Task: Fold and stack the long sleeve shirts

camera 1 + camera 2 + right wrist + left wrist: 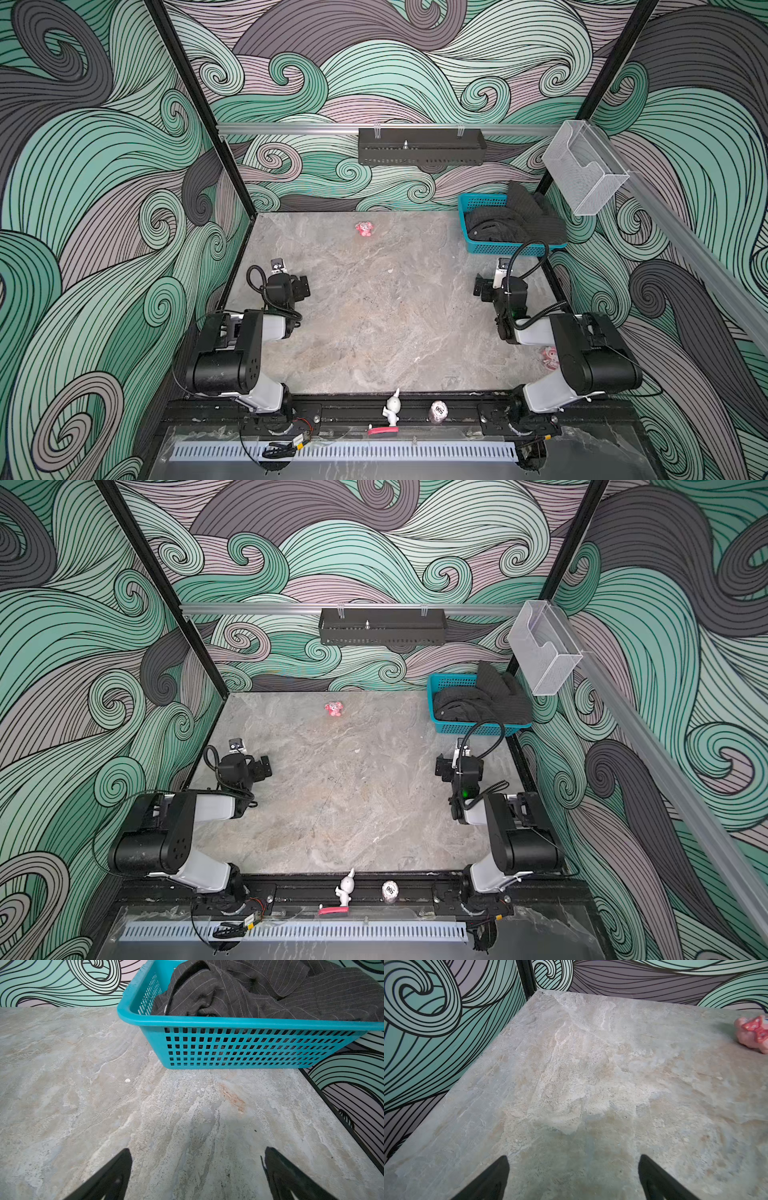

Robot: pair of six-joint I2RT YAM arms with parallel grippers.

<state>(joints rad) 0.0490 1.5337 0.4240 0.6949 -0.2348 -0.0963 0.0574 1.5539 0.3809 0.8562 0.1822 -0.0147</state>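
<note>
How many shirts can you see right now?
1: a dark pinstriped shirt bunched in the teal basket, far right corner. Others may lie hidden beneath it.

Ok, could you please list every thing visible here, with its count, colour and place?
pinstriped shirt: one, dark charcoal, heaped in the basket.
mesh basket: one, teal, far right corner of the table.
table: one, grey marble pattern, centre of the scene.
pink figurine: one, pink and red, far middle of the table.
half-hidden figure: one, pink, near right edge of the table.
perforated tray: one, black, hung at the back.
mesh holder: one, whitish-grey, mounted at the right side.
rabbit figurine: one, white, front edge, middle.
small cylinder: one, pale, beside the rabbit.
left tool: one, black, open, over bare table.
right tool: one, black, open, facing the basket.
</note>
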